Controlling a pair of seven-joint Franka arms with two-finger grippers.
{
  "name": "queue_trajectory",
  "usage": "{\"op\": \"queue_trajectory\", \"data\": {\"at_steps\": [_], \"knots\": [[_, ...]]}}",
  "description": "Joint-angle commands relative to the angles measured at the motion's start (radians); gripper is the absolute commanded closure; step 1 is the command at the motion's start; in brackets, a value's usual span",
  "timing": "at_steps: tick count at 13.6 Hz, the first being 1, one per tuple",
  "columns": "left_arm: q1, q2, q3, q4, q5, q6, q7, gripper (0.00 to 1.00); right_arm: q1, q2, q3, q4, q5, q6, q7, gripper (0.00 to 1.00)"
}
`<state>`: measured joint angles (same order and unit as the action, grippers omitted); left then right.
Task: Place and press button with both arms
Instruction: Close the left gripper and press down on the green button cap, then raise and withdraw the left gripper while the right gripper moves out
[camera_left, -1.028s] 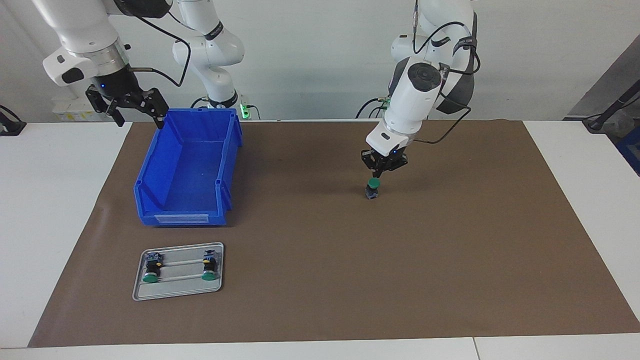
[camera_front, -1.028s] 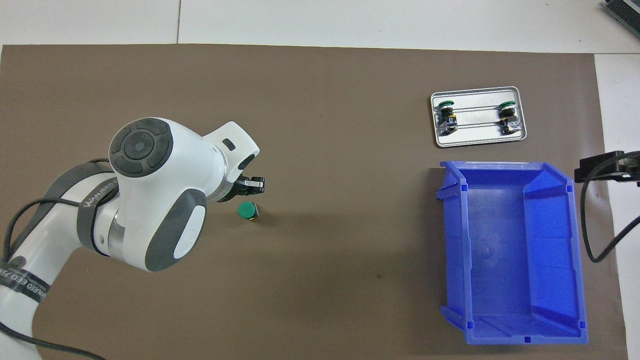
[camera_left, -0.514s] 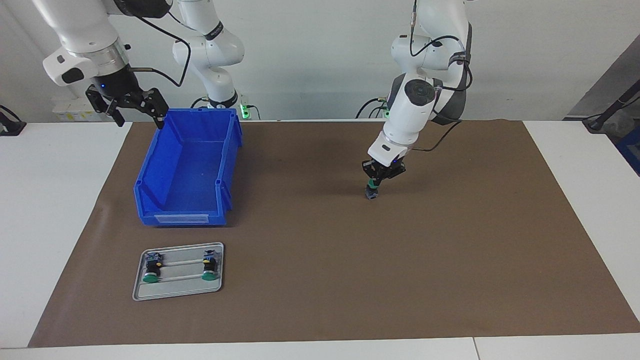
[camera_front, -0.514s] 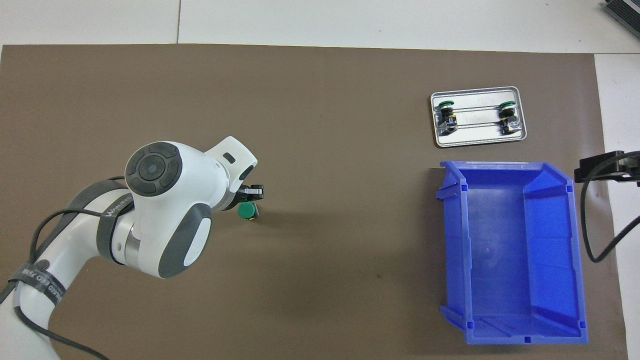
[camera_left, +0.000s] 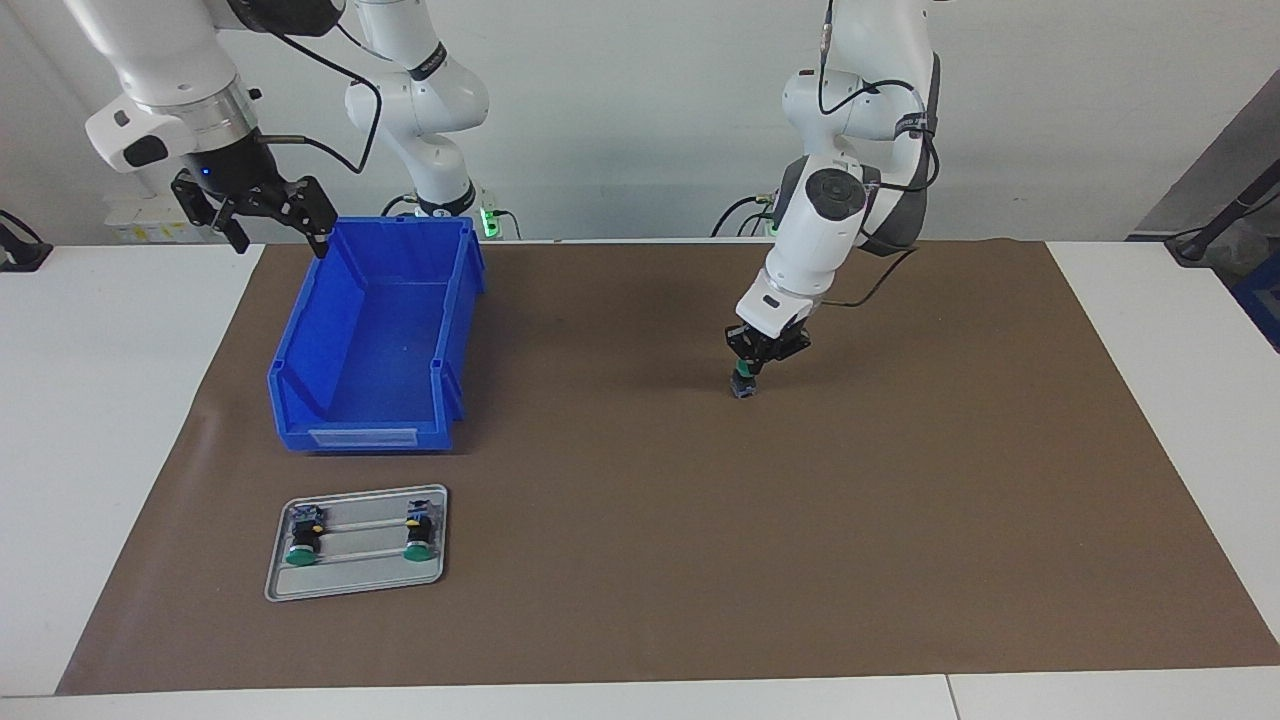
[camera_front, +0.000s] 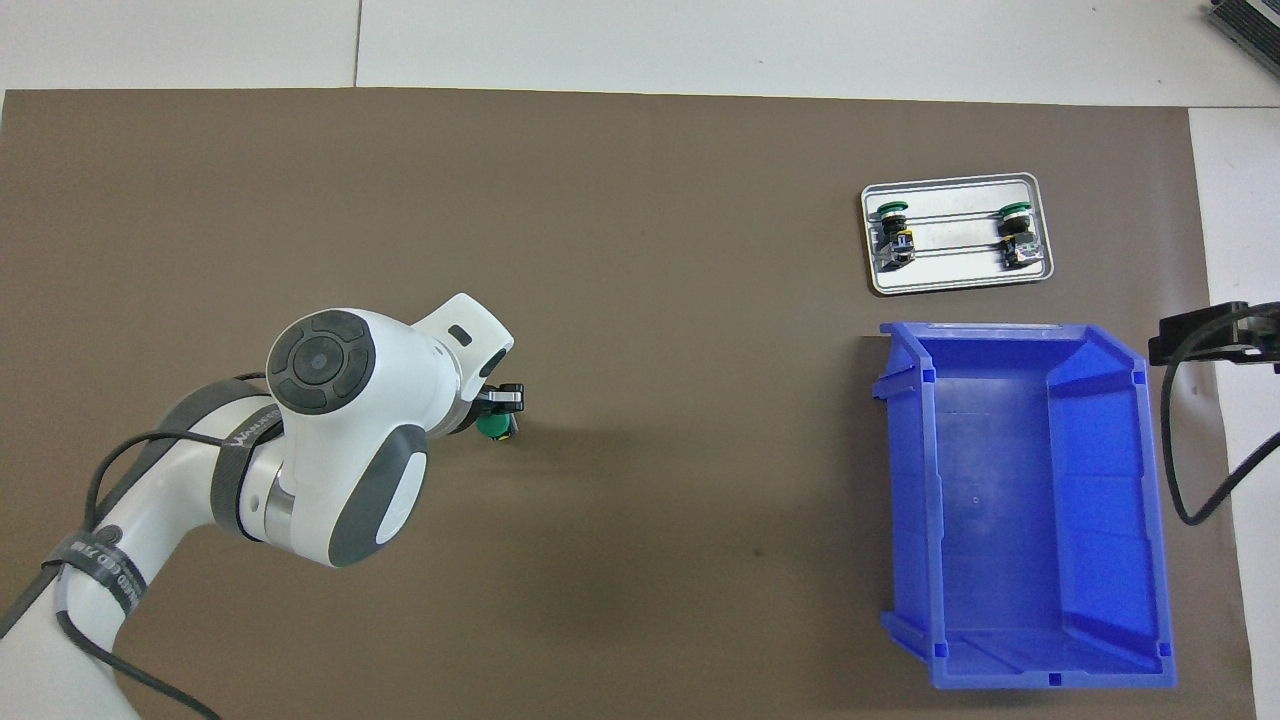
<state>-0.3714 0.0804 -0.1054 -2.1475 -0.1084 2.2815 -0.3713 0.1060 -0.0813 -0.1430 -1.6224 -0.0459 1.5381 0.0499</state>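
The button (camera_left: 741, 386) stands upright on the brown mat (camera_left: 700, 560), toward the left arm's end of the table. Its green cap (camera_front: 492, 429) shows partly in the overhead view. My left gripper (camera_left: 746, 368) is shut and its tip rests down on the cap; it also shows in the overhead view (camera_front: 506, 397). My right gripper (camera_left: 252, 214) is open and empty, held in the air beside the blue bin's rim nearest the robots, over the white table; its tip shows in the overhead view (camera_front: 1213, 335). The right arm waits.
An empty blue bin (camera_left: 365, 436) stands at the right arm's end of the mat. Farther from the robots than the bin, a grey metal tray (camera_left: 355, 584) holds two more green-capped buttons (camera_left: 301, 541) (camera_left: 419, 534) lying on their sides.
My left gripper has come down from just above the button onto its green cap, and the arm's wrist has lowered with it. The right arm has not moved.
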Motion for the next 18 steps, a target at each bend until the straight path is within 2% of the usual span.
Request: {"op": "queue_trajectory", "data": {"at_steps": [1, 4, 7, 12, 14, 18], "knots": [[-0.015, -0.002, 0.006, -0.060, 0.024, 0.077, -0.026, 0.96, -0.008, -0.009, 0.005, -0.005, 0.020, 0.008, -0.011, 0.00], [-0.018, 0.009, 0.006, -0.123, 0.024, 0.185, -0.024, 0.96, -0.008, -0.009, 0.005, -0.005, 0.020, 0.008, -0.010, 0.00], [-0.018, 0.013, 0.006, -0.060, 0.024, 0.132, -0.023, 0.92, -0.008, -0.009, 0.005, -0.005, 0.020, 0.008, -0.012, 0.00], [0.017, 0.005, 0.016, 0.205, 0.033, -0.241, -0.011, 0.80, -0.008, -0.009, 0.005, -0.004, 0.020, 0.008, -0.011, 0.00], [0.064, 0.005, 0.015, 0.328, 0.111, -0.391, 0.020, 0.76, -0.008, -0.009, 0.005, -0.005, 0.020, 0.008, -0.010, 0.00], [0.234, -0.022, 0.020, 0.463, 0.113, -0.545, 0.211, 0.67, -0.008, -0.009, 0.005, -0.005, 0.020, 0.008, -0.010, 0.00]]}}
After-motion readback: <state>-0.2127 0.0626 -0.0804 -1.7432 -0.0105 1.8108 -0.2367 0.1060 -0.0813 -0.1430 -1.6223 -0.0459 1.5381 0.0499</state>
